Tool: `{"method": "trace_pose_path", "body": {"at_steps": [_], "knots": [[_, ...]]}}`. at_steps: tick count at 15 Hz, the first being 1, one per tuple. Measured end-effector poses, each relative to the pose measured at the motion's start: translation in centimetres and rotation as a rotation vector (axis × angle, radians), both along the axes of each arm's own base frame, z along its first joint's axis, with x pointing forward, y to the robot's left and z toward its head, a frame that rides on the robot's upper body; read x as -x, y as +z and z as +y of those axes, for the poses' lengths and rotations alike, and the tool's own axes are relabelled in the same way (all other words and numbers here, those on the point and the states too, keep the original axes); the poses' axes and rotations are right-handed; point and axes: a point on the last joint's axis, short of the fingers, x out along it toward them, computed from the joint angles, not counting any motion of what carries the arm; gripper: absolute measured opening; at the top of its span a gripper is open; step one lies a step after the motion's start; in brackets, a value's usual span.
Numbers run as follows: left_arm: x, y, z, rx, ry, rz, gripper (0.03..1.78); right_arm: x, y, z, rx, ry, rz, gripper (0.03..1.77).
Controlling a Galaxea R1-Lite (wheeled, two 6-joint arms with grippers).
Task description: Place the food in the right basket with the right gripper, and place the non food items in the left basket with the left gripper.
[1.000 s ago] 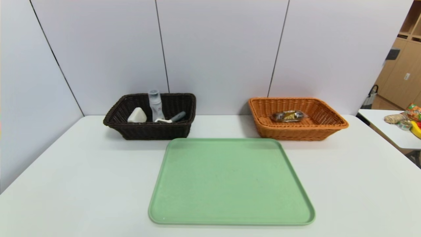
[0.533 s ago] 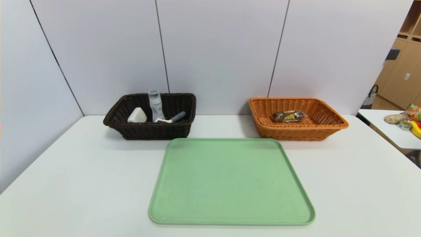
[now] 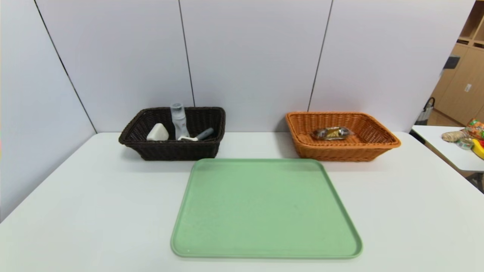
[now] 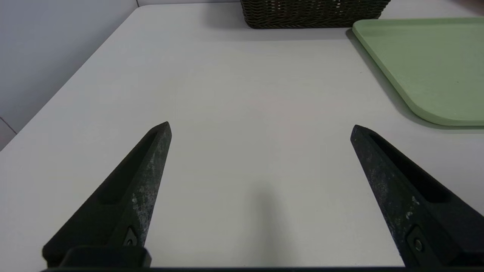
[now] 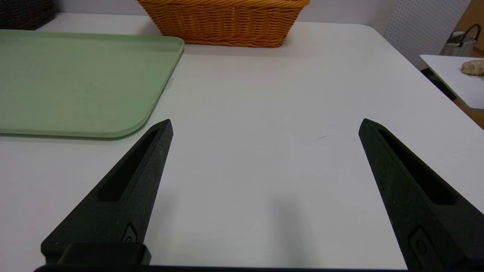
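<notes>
Nothing had moved since the earlier frame: baskets, tray and their contents lay exactly as before, and neither arm entered the head view.

Both grippers hung low over bare table, pulled back to the near edge, which I judged a parked pose after sorting. The left gripper (image 4: pixel 260 128) had its jaws spread wide with nothing between them; ahead of its tips lay open table (image 4: pixel 242 94), the dark basket (image 4: pixel 314 13) farther ahead, and the tray (image 4: pixel 427 64) off beyond one jaw. The right gripper (image 5: pixel 264 126) was likewise spread and empty, with the orange basket (image 5: pixel 227 22) ahead and the tray's rounded corner (image 5: pixel 75 83) just beyond one jaw.

The tray (image 3: pixel 264 207) held nothing. The non-food things sat in the dark basket (image 3: pixel 174 149): a white block (image 3: pixel 157 133), an upright bottle (image 3: pixel 178 120) and a pen-like thing (image 3: pixel 204 133). The one food packet (image 3: pixel 331 132) lay in the orange basket (image 3: pixel 342 151). So each kind rested on its own arm's side, and the task looked finished.

Room was ample: wide table lay either side of the tray, and both baskets stood apart near the back wall. A side table (image 3: pixel 450 151) with other goods stood well beyond the right edge.
</notes>
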Motion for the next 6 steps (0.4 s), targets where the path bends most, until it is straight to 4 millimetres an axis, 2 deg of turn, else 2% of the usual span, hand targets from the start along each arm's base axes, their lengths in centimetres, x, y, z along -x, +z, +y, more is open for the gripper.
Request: {"method": "trace_pose_path", "body": {"at_steps": [6], "knots": [[0.00, 0.00, 0.00, 0.000, -0.001, 0.000, 1.69, 0.00, 0.00, 0.00, -0.018, -0.001, 0.000, 1.70]]}}
